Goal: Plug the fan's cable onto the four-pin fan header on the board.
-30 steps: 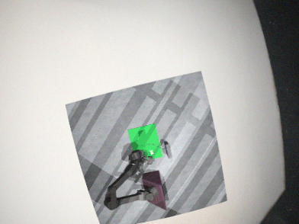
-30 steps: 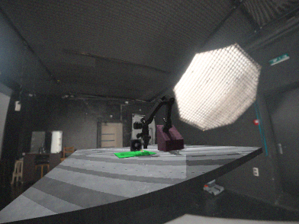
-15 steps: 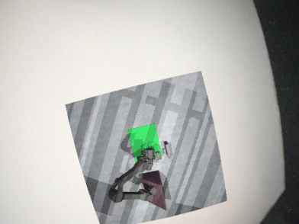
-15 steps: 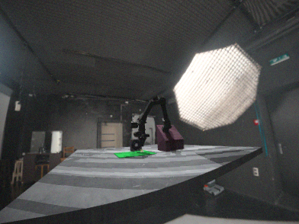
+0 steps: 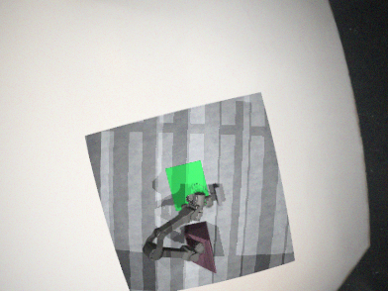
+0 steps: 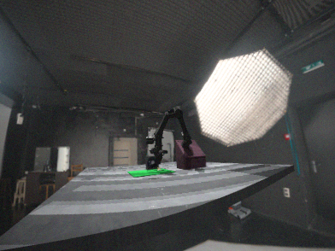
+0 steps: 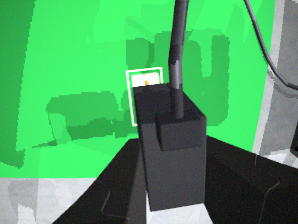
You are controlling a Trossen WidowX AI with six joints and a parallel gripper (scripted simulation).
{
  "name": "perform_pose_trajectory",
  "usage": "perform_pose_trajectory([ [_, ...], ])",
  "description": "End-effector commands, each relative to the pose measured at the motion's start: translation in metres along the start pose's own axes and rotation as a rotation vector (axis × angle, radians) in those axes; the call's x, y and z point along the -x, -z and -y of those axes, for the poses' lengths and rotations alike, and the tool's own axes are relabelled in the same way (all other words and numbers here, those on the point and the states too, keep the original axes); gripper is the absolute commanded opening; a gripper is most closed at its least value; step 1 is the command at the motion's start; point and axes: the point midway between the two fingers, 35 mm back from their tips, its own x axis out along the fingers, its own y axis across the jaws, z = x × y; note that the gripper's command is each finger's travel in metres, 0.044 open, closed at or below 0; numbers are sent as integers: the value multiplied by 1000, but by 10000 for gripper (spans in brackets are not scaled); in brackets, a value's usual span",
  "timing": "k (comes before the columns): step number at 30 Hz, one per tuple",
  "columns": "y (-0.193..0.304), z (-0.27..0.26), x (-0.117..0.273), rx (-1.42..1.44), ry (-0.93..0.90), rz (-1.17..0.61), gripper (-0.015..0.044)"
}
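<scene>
My gripper is shut on the black plug. The plug's dark cable rises from its top. The green board lies flat on the table under the gripper. Just beyond the plug in the wrist view is the white fan header with a gold-coloured pin, inside a thin white outline. The plug hides the near part of the header and outline. The plug looks above the board; its exact height and its underside are hidden.
A dark purple sloped block stands under the arm's base. A small grey object, perhaps the fan, lies off the board's right edge. A thin cable runs along the right side in the wrist view. The striped table carries everything.
</scene>
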Motion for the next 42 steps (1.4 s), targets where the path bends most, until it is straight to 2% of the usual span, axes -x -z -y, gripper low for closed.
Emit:
perform_pose_trajectory([
  [1,4,1,1,4,2,-3,0],
  [17,6,1,1,4,2,-4,0],
  [23,6,0,-22,3,1,-4,0],
  [42,5,-1,-22,-4,1,-4,0],
])
